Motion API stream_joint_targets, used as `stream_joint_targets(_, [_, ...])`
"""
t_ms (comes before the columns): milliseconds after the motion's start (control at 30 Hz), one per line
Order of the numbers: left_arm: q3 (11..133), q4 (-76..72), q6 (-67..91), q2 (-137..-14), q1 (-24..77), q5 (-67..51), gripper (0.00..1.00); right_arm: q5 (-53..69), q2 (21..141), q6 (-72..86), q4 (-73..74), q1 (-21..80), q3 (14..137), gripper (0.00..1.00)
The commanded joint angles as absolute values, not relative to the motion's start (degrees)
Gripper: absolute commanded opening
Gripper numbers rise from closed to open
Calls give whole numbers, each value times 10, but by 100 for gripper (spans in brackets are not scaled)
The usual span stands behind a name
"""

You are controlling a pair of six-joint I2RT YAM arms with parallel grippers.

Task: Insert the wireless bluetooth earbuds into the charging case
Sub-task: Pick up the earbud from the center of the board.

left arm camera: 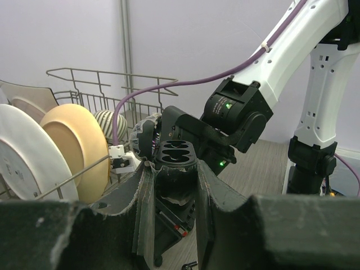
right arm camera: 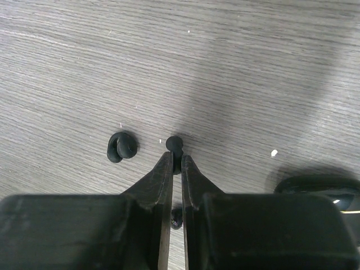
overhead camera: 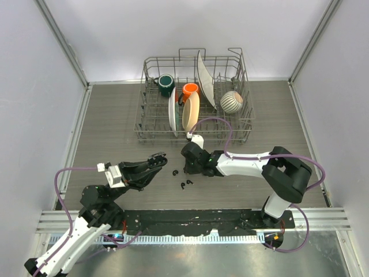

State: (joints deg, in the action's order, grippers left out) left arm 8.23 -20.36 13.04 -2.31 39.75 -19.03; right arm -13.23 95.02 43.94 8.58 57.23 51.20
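Between the right fingers [right arm camera: 163,183], nearly closed, an earbud [right arm camera: 174,143] seems pinched by its stem; the left fingers [left arm camera: 143,205] clamp the charging case [left arm camera: 175,151].

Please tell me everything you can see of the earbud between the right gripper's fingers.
The earbud is tiny and matte black, plastic by its look. Its round head sticks out past the tips of the right gripper, and its stem is pinched between the two fingers. It seems to rest on the grey wood-grain table, apart from a second earbud nearby.
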Motion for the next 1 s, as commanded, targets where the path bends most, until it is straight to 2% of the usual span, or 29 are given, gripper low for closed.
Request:
stream_joint_targets(0, [93,-229,132,-30,399,-188,0,-119,944,405,54,573,528,1])
stream_joint_targets(233, [97,-229,130,-34,399,-193,0,-69,824,306,27,573,506,1])
stream_joint_targets(467, [102,-225,125,-39,399,-206,0,11,663,150,113,573,519,1])
stream_joint_targets(700, [106,-228,123,-45,399,-221,0,67,554,29,189,574,573,1])
stream_joint_targets(967, [112,-272,125,-93,399,-309,0,184,589,-39,266,604,705,1])
